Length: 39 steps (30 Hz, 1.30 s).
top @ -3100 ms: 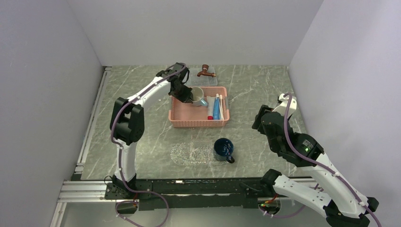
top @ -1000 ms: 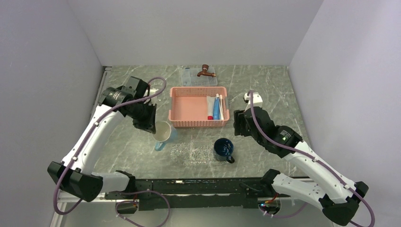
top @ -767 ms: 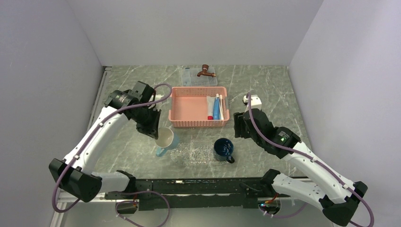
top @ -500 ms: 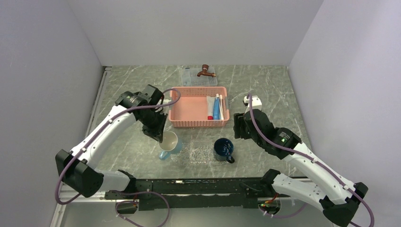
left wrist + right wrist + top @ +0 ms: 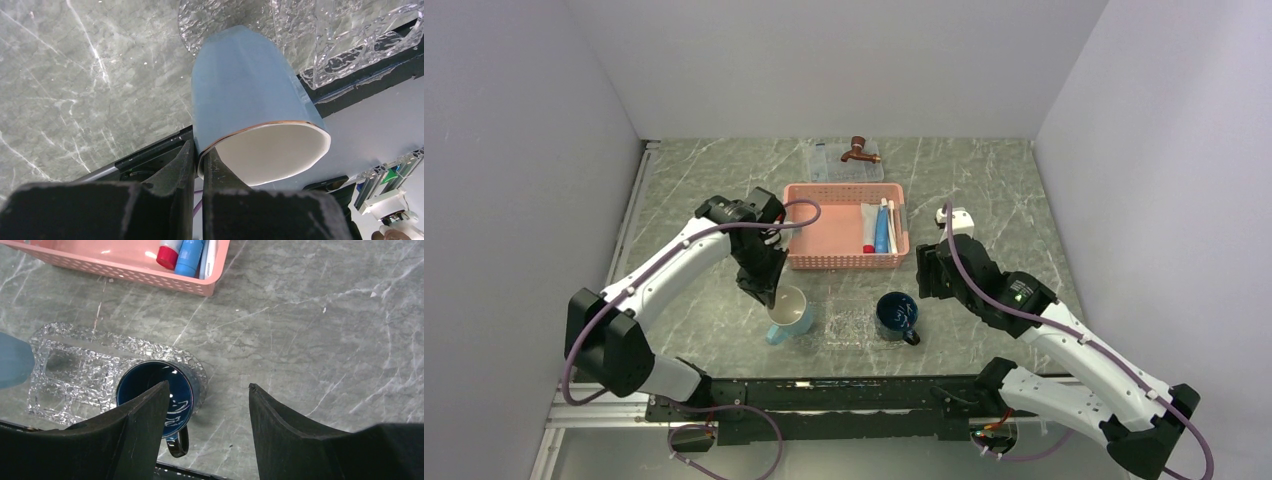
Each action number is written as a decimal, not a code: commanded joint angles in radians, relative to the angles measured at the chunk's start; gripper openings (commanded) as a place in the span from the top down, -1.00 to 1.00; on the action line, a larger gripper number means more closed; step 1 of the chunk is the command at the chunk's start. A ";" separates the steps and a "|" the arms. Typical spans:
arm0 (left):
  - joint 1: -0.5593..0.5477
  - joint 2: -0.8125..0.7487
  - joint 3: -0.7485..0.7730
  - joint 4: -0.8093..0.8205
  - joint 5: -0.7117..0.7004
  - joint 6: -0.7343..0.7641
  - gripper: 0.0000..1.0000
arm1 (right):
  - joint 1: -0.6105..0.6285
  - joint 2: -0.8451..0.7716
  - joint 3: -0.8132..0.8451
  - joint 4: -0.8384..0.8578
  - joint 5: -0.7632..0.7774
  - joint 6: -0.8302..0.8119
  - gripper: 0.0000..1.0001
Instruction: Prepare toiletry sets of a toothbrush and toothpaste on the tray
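Two mugs take the ends of the tray (image 5: 849, 327). The dark blue mug (image 5: 896, 315) stands on its right end. The light blue mug (image 5: 790, 314) is at the left end, tilted, w/ its rim pinched by the closed left hand (image 5: 772, 295). The right hand (image 5: 207, 387) hangs open above the dark one, w/ nothing in it. Toothpaste (image 5: 881, 232) and toothbrush (image 5: 890, 222) lie side by side in the right part of the pink basket (image 5: 824, 228), behind the tray. Their long axes run near-to-far; the toothpaste's red cap is at the near end.

The marble table (image 5: 984, 190) bears a pink basket (image 5: 834, 232); a clear tray (image 5: 844, 326).
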 commanded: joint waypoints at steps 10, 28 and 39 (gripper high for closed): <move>-0.057 0.069 0.007 0.040 0.024 -0.002 1.00 | -0.002 -0.026 -0.035 0.035 -0.008 0.007 -0.24; -0.083 0.149 0.027 0.038 -0.018 -0.012 1.00 | -0.001 -0.058 -0.058 0.033 -0.019 0.023 -0.25; -0.087 0.189 0.066 0.031 -0.031 -0.011 0.96 | -0.001 -0.066 -0.068 0.034 -0.030 0.034 -0.25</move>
